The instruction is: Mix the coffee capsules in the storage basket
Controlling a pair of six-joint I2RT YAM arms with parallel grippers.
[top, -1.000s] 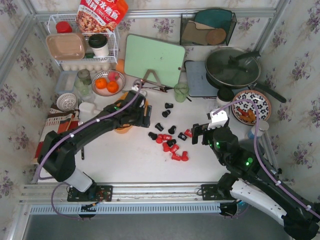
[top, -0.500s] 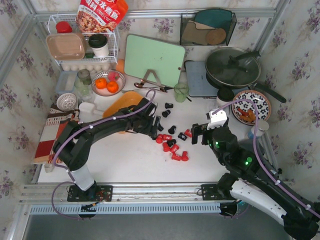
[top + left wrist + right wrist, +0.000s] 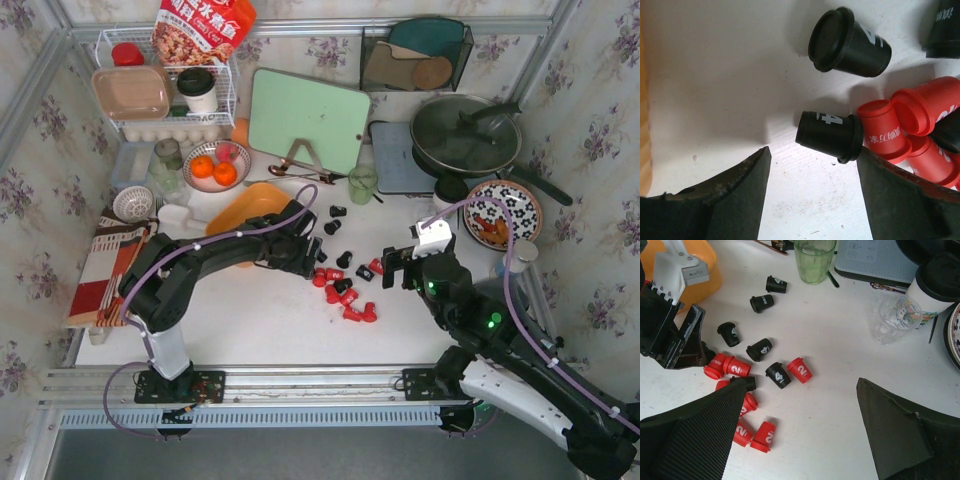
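We look down on a white table (image 3: 260, 325) with kitchen things crowded along its back edge. The orange-yellow basket (image 3: 240, 208) sits left of the middle, and the left arm crosses over its near side.

Most of the capsules (image 3: 343, 290), some red and some black, lie loose on the table to the right of the basket. Every one we can see is outside it, except a red one inside. Most of the red ones are bunched together in the middle. The black ones are spread further back, toward a green cup (image 3: 814, 260).

The left gripper (image 3: 813, 152) is low over the left edge of the bunch, its two fingers spread apart and gripping nothing. A black capsule (image 3: 830, 136) lies on its side in the gap just past the fingertips. The capsule's rim rests against a red capsule (image 3: 885, 131). The rim is also very close to one fingertip, and we cannot tell whether they touch.

The right gripper (image 3: 801, 390) hangs above the table on the right side of the bunch, clear of the capsules. Its fingers are wide apart with nothing between them. A clear cup (image 3: 890, 317) stands further to the right.
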